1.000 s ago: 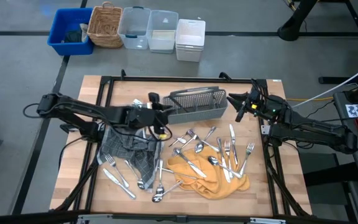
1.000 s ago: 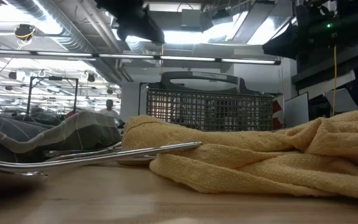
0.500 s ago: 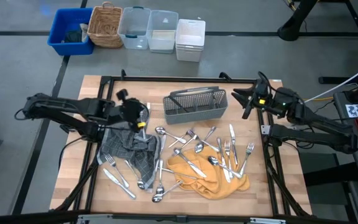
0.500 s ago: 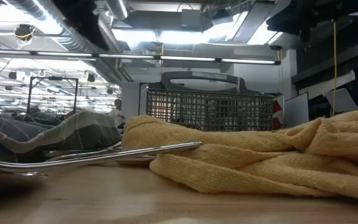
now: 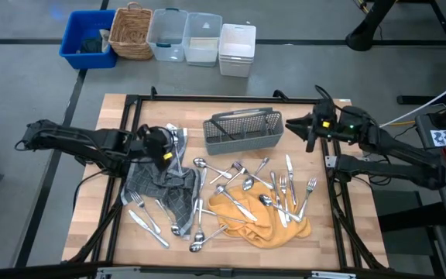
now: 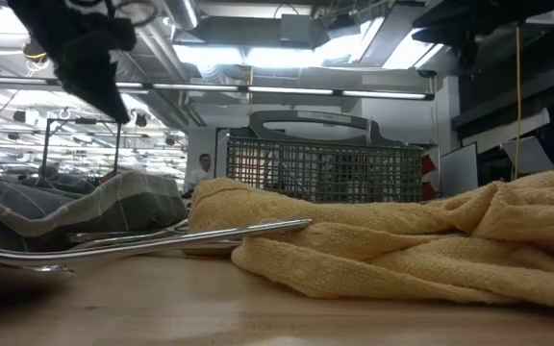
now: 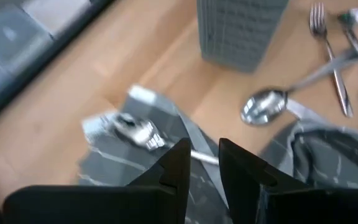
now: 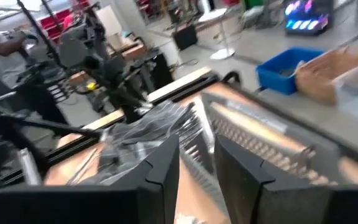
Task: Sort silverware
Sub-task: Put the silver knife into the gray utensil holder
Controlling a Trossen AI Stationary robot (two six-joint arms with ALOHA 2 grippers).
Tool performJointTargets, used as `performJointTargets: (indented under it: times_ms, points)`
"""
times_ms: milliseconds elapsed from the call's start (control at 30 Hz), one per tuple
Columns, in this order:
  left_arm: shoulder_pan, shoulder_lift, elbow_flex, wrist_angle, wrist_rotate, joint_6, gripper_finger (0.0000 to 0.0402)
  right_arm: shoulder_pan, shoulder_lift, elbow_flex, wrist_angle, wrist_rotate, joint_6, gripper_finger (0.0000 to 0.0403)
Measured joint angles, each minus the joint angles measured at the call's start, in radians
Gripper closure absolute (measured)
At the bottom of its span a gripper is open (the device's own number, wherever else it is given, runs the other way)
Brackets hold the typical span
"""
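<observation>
High view is showing me the left gripper (image 5: 167,143) hovering with fingers slightly parted and empty over the grey cloth (image 5: 161,182) at nine o'clock, the right gripper (image 5: 307,128) likewise at two o'clock, while silverware (image 5: 246,190) is lying scattered mid-counter, awaiting the mesh caddy (image 5: 242,132).

We see the left gripper (image 5: 166,149) pull back from beside the grey mesh caddy (image 5: 242,130): a second ago it sits close against the caddy's left end, and now it hangs over the grey checked cloth (image 5: 161,182), well clear of the caddy. In the low view its dark shape (image 6: 85,53) now shows at the upper left. The right gripper (image 5: 300,128) also shifts; it rises a little and turns, and now points toward the caddy's right end, without touching it. A person (image 6: 203,168) far behind has stepped rightward.
</observation>
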Motion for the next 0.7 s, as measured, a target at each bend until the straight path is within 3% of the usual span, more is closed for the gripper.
performJointTargets:
  times_ms: [200, 400, 700]
  points:
    - [0.0, 0.0, -0.07, 0.014, 0.09, -0.082, 0.0328, 0.037, 0.064, 0.0, 0.0, -0.062, 0.075, 0.0299]
    - [0.0, 0.0, -0.123, 0.065, 0.106, -0.089, 0.0328, 0.141, 0.133, 0.0, -0.125, -0.015, 0.103, 0.0299]
    - [0.001, 0.0, -0.125, 0.072, 0.106, -0.081, 0.0328, 0.246, 0.222, 0.0, -0.371, 0.025, 0.426, 0.0299]
